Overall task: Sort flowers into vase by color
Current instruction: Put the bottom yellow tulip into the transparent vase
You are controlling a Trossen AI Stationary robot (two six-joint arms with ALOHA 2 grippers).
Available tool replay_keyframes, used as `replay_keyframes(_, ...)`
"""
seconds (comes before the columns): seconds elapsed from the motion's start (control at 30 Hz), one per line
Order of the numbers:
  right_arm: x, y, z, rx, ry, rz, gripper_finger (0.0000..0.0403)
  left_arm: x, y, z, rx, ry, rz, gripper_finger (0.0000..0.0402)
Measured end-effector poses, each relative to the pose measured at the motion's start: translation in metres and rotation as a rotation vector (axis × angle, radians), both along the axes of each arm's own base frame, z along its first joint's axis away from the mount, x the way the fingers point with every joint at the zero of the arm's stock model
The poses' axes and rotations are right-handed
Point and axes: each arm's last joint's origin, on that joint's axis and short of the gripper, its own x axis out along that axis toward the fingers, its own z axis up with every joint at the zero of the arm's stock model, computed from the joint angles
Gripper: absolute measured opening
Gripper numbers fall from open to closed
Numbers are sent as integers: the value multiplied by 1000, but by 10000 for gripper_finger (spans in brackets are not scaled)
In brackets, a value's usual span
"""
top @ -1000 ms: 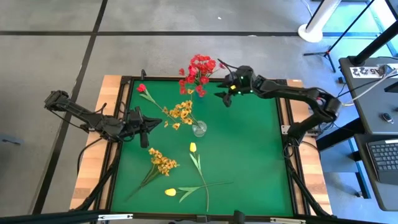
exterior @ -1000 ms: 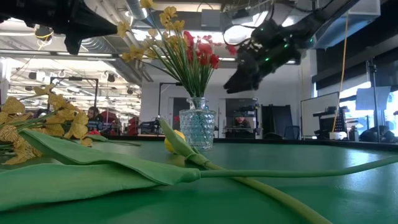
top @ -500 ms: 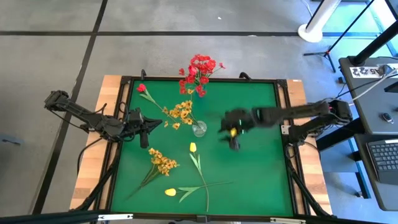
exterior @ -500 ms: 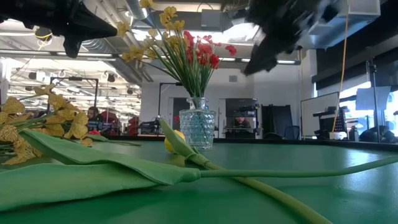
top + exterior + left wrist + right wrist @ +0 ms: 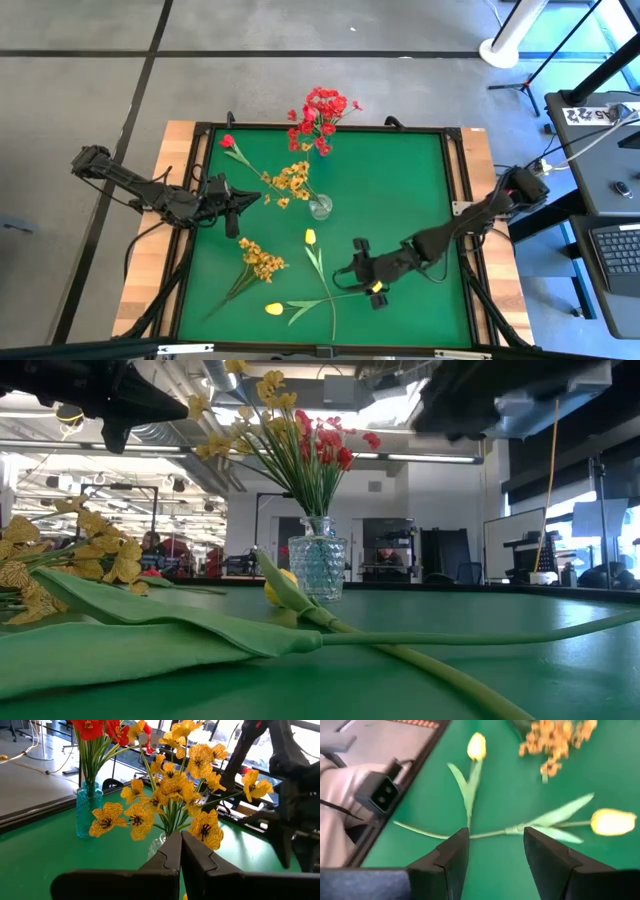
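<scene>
The right gripper [image 5: 362, 274] hung low over the near part of the green table [image 5: 400, 200], its fingers [image 5: 451, 856] spread apart with nothing between them, poised just above the two crossed yellow tulips [image 5: 310, 238] whose stems lay flat on the mat. One tulip pointed its bloom toward the far side; the other yellow bloom [image 5: 274, 309] lay near the front-left corner. A loose spray of yellow-orange blossoms [image 5: 261, 260] lay to the left of them. A clear vase [image 5: 320, 207] at mid-table held another yellow spray [image 5: 291, 181], and at the far edge a red bunch [image 5: 319, 116] stood in what looked like a blue glass vase [image 5: 89, 810]. A single red flower [image 5: 228, 142] lay at the far left. The left gripper [image 5: 240, 198] waited at the left side, fingers pressed together and empty.
</scene>
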Motion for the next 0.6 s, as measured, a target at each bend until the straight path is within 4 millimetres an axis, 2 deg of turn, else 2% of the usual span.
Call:
replay_keyframes(0.3, 17, 2, -39, 35, 101, -28, 186, -1, 0, -5, 24, 58, 1, 0)
replay_keyframes(0.47, 36, 17, -38, 59, 110, 5, 186, -1, 0, -5, -21, 38, 8, 0)
replay_keyframes(0.6, 52, 27, -41, 12, 184, 28, 186, -1, 0, -5, -24, 36, 8, 0)
